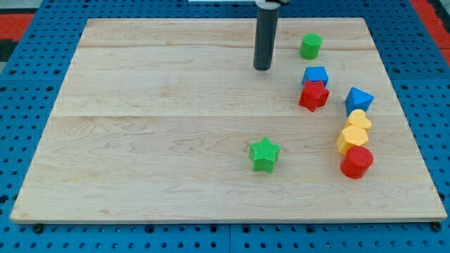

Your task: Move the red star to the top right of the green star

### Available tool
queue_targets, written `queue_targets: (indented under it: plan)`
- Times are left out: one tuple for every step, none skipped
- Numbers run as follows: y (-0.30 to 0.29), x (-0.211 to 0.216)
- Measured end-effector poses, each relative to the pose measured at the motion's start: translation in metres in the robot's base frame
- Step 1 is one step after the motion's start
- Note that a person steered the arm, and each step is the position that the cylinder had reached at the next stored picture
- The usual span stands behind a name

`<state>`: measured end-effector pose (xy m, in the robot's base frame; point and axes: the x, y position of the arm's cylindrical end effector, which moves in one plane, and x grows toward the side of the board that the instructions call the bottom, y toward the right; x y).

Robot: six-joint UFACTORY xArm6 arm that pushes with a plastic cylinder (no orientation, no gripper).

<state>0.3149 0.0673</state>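
Nearest the camera sits the red cylinder (356, 162), touching a yellow block (349, 139) at its 11 o'clock, with a yellow heart (358, 121) and a blue block (358, 100) stacked beyond toward 12. On the wooden board (140, 140), the green star (264, 154) lies alone. At its 1 o'clock, well apart, the red star (313, 95) touches a blue cube (316, 75). A green cylinder (311, 46) stands farther up. My tip (262, 68), a bare rod with no jaws, is moving at the red star's 10 o'clock, apart from it.
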Motion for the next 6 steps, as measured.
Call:
queue_targets:
  plan:
    - [0.105,-0.005]
    - [0.126,0.013]
    - [0.104,0.041]
    - [0.08,0.07]
    - [0.06,0.095]
    - [0.059,0.114]
